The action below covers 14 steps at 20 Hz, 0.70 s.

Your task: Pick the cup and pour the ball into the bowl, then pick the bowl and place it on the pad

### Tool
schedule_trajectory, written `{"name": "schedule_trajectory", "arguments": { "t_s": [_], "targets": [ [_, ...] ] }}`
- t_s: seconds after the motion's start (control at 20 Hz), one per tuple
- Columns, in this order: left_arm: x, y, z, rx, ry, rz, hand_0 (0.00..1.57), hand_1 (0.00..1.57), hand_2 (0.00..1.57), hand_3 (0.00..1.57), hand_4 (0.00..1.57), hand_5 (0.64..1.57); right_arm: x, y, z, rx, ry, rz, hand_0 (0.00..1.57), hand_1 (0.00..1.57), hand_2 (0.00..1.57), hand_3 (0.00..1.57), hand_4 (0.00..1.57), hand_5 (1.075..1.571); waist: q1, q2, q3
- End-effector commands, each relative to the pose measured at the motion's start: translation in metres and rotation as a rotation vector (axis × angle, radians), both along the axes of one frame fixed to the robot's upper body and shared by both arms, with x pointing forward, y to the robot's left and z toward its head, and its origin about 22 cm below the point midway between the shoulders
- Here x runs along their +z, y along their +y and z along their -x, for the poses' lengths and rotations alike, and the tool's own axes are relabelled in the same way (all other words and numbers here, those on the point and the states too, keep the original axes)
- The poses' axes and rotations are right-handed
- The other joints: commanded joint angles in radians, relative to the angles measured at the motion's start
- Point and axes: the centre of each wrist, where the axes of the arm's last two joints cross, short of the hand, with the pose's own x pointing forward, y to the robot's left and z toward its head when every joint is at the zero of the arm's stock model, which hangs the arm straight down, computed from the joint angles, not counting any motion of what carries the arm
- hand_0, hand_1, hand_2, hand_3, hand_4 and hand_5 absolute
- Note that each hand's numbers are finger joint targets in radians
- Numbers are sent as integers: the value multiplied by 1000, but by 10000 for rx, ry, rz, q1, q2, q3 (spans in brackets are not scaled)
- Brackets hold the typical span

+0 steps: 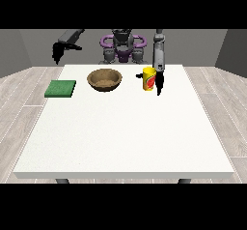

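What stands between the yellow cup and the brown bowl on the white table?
Nothing visible does. The yellow cup stands right of the brown wooden bowl, with bare white table between them. The hand at the view's right is beside the cup, on its far side from the bowl.

A large white table [120, 137] fills the middle of the frame, widening toward the lower edge, with two dark legs just showing beneath its front rim. Three things lie on it, all in the upper part. A flat green pad [61, 89] sits at the upper left, near the left edge. A brown bowl [104, 79] stands right of it, apart. A yellow cup [149, 79] with a red mark stands upright further right
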Motion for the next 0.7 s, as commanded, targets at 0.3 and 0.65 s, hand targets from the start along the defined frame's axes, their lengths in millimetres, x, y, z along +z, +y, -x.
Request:
{"name": "schedule_trajectory", "arguments": {
  "t_s": [0.3, 0.65],
  "targets": [
    [-19, -10, 13, 1713, -150, -2875, 1323, 1323, 1571, 1571, 1468, 1246, 18, -15, -1, 464, -564, 365, 0, 0, 0, 0, 0, 1570, -846, 547, -42],
    [-1, -1, 7, 1174, 1181, -4659, 1341, 1341, 1571, 1571, 1532, 1304, -11, -49, 2, -521, 1636, 184, 0, 0, 0, 0, 0, 1570, 262, -1800, -18]
  ]
}}
